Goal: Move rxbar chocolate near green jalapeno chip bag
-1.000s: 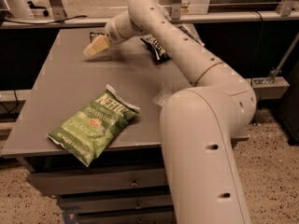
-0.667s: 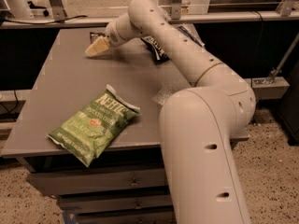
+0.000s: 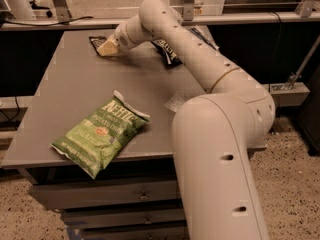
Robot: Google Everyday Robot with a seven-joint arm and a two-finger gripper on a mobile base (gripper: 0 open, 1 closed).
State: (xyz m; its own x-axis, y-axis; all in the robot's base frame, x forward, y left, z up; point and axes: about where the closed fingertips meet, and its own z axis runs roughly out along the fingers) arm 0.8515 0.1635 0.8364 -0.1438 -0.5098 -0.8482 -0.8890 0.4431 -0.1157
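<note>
One rxbar chocolate [image 3: 95,41] lies at the far left of the table [image 3: 65,94], its right end hidden under the gripper [image 3: 108,47], so its long axis is unclear. Whether the gripper has closed on the bar I cannot tell; it sits right on it. One green jalapeno chip bag [image 3: 100,136] lies well apart at the near edge, so the bar must travel toward the front. One dark chip bag [image 3: 167,53] rests behind the single arm.

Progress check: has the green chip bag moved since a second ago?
No: the green jalapeno chip bag stays by the table edge nearest us; the claw is at the rxbar chocolate.
</note>
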